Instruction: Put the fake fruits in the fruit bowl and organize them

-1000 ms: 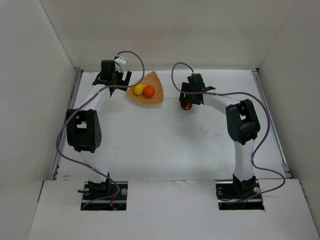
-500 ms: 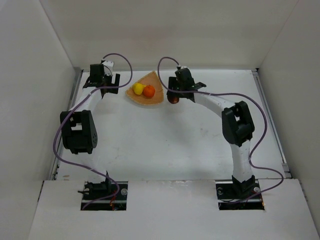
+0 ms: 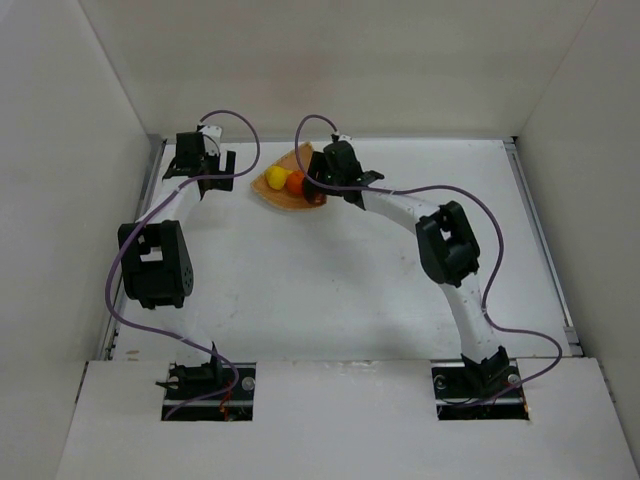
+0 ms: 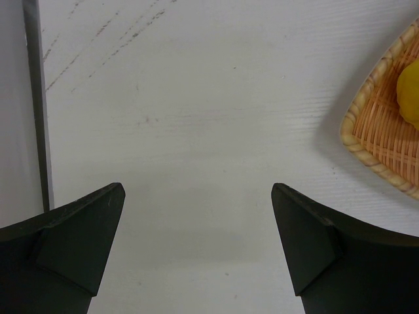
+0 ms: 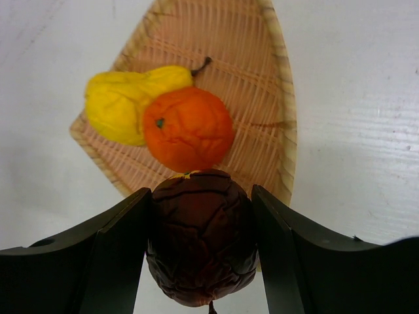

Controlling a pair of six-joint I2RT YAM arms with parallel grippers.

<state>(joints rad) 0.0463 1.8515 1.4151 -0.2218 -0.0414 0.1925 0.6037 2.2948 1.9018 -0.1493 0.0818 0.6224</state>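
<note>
right claw (image 5: 201,212): closed partway on the dark red apple (image 5: 200,245), one finger pressed to each side of it
apple: wrinkled skin, stem end at 6 o'clock in the right wrist view; it sits over the near rim of the bowl, and whether it touches the weave cannot be told
fruit bowl (image 5: 262,85): tan woven wedge on the desk (image 4: 196,98), toward 11 o'clock from the desk's middle in the top view
orange (image 5: 186,127): in the bowl, at 12 o'clock from the apple in the right wrist view; their outlines meet, but contact cannot be judged
pear (image 5: 121,101): yellow, lying on its side in the bowl at 10 o'clock from the orange and touching it, stem pointing to 2 o'clock
left claw (image 4: 196,190): wide open with nothing between its fingers, over bare desk at 9 o'clock from the bowl in the top view
left wrist view: the bowl's rim and a bit of the pear show at 3 o'clock, apart from the claw's fingers
right arm: reaches from its base toward 11 o'clock, its claw at the bowl's 3 o'clock edge
</note>
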